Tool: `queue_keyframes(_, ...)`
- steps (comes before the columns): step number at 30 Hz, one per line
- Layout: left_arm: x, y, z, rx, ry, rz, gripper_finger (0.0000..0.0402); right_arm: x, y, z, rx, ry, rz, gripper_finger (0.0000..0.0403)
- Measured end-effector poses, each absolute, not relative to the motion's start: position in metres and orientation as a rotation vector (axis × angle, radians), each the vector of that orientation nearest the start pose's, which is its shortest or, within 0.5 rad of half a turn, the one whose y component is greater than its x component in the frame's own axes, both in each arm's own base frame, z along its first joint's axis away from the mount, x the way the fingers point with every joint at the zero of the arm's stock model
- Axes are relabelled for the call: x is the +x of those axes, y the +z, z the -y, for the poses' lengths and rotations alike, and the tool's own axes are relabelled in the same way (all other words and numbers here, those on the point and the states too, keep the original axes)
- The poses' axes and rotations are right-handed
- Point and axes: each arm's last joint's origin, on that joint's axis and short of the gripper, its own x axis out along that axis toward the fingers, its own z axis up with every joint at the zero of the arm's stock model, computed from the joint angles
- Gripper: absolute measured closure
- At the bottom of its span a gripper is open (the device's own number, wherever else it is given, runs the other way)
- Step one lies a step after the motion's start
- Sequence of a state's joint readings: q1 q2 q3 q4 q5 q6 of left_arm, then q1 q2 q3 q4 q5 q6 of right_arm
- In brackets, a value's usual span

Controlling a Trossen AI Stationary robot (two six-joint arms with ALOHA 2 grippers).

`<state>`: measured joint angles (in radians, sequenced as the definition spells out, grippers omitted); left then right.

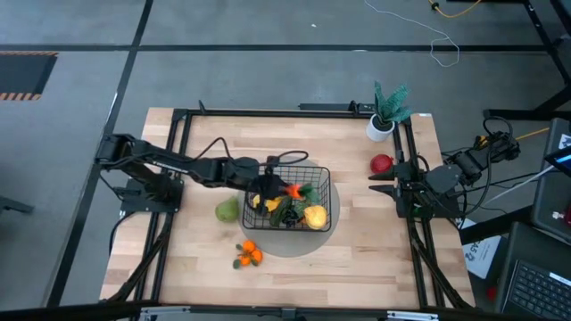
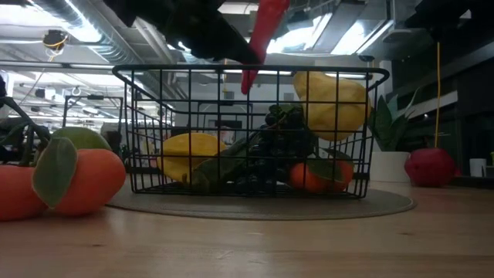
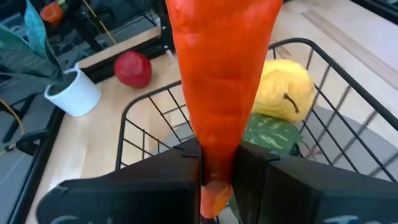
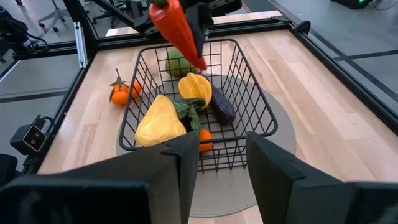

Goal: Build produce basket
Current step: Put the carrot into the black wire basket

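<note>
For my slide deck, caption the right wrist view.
Left gripper holds carrot above the wire basket.

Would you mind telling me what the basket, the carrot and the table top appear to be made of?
The basket looks like thin metal wire with a black coating: an open welded-looking grid with a thicker rim. The carrot, held in the left hand, seems to be moulded plastic or rubber, orange with a soft sheen and shallow ridges. The table top appears to be pale wood planks, with visible joints and grain.

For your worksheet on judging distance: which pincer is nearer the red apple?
Right. The right pincer waits part open, high above the table near the red apple; the left pincer holds a carrot over the basket, farther off.
</note>
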<state>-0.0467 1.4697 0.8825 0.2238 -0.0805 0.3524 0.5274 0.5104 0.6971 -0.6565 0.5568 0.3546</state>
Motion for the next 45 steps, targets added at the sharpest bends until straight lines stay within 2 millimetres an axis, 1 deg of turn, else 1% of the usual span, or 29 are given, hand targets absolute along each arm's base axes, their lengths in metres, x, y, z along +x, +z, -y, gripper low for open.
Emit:
queue_keyframes(5, 0.324, 0.242, 0.017, 0.395, -0.043, -0.362, 0.0369, 0.095, 0.295, -0.038, 0.106, -0.099, -0.391, 0.0279)
queue_keyframes(10, 0.325, 0.246, 0.018, 0.339, 0.005, -0.319, 0.0368, 0.095, 0.295, -0.038, 0.106, -0.1, -0.392, 0.0279)
queue_keyframes(13, 0.325, 0.246, 0.018, 0.362, 0.001, -0.325, 0.0368, 0.095, 0.295, -0.038, 0.106, -0.1, -0.392, 0.0279)
queue_keyframes(15, 0.324, 0.244, 0.018, 0.356, 0.0, -0.35, 0.0369, 0.095, 0.295, -0.038, 0.106, -0.099, -0.392, 0.0279)
queue_keyframes(16, 0.324, 0.242, 0.018, 0.321, 0.016, -0.369, 0.037, 0.095, 0.295, -0.038, 0.108, -0.1, -0.392, 0.0279)
queue_keyframes(19, 0.321, 0.237, 0.015, 0.241, 0.114, -0.43, 0.0369, 0.095, 0.295, -0.038, 0.109, -0.1, -0.392, 0.0279)
queue_keyframes(23, 0.317, 0.231, 0.012, 0.254, 0.219, -0.513, 0.0367, 0.095, 0.295, -0.038, 0.107, -0.1, -0.393, 0.0279)
queue_keyframes(26, 0.314, 0.225, 0.01, 0.241, 0.226, -0.581, 0.0368, 0.095, 0.295, -0.038, 0.107, -0.1, -0.394, 0.0279)
queue_keyframes(30, 0.313, 0.223, 0.01, 0.241, 0.223, -0.602, 0.0362, 0.095, 0.294, -0.038, 0.105, -0.101, -0.397, 0.0279)
queue_keyframes(33, 0.311, 0.221, 0.01, 0.207, 0.223, -0.619, 0.0357, 0.095, 0.294, -0.038, 0.105, -0.101, -0.397, 0.0279)
queue_keyframes(37, 0.307, 0.216, 0.01, 0.162, 0.244, -0.685, 0.0355, 0.095, 0.294, -0.038, 0.105, -0.101, -0.397, 0.0279)
queue_keyframes(41, 0.306, 0.215, 0.01, 0.113, 0.26, -0.688, 0.0354, 0.095, 0.294, -0.038, 0.105, -0.101, -0.397, 0.0279)
queue_keyframes(45, 0.307, 0.215, 0.011, 0.074, 0.226, -0.688, 0.0349, 0.095, 0.294, -0.038, 0.105, -0.101, -0.397, 0.0279)
